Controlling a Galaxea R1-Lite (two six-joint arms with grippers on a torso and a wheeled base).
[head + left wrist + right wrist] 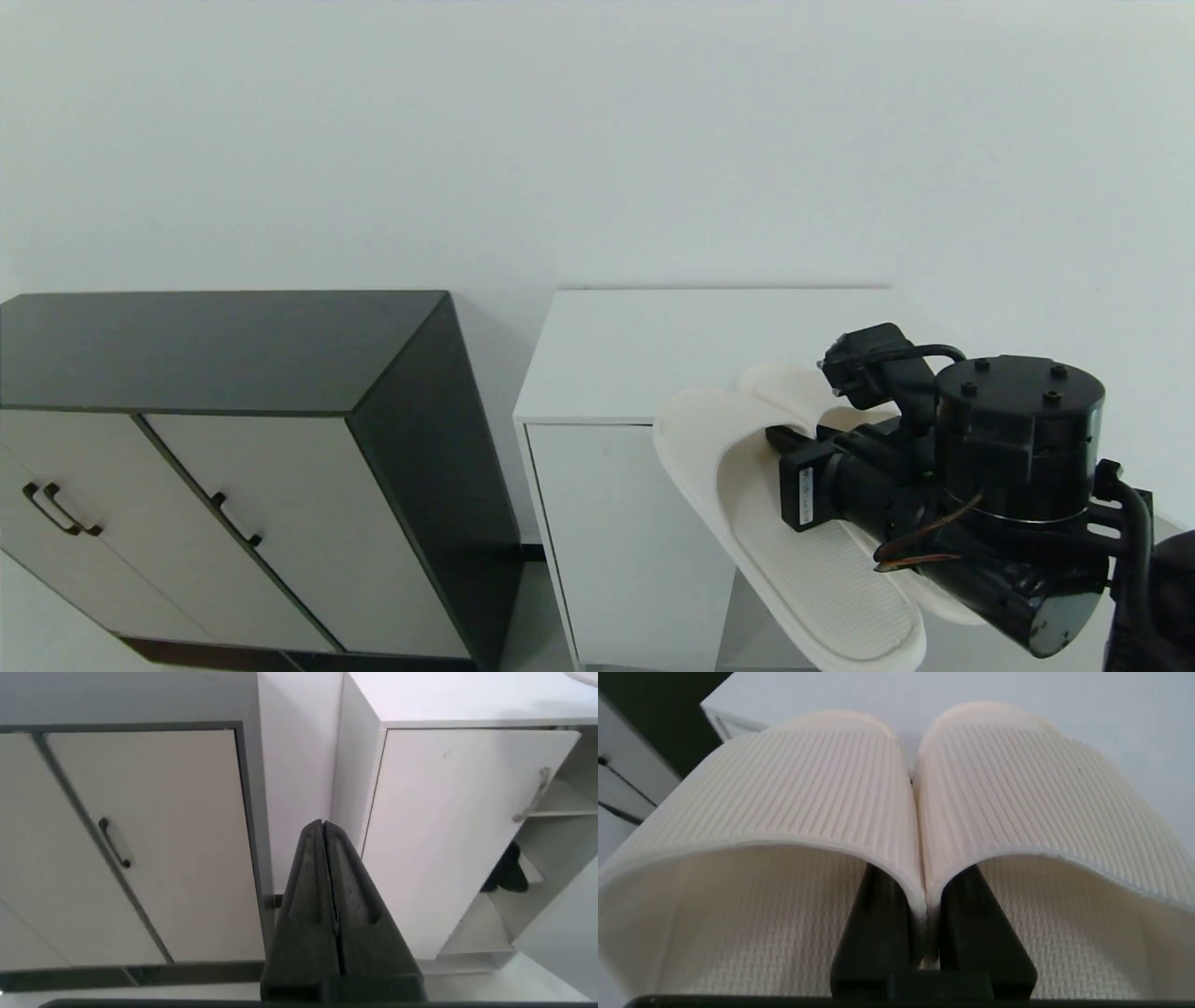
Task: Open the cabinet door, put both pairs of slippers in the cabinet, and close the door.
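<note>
A home-like room — a white cabinet with shelves stands against a bare pale wall, a dark-topped three-door cabinet just beside it.

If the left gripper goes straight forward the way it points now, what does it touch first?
Most likely the wall in the gap between the dark cabinet and the white cabinet. The closed left gripper aims into that gap, slightly nearer the white cabinet's side; depth is unclear.
</note>
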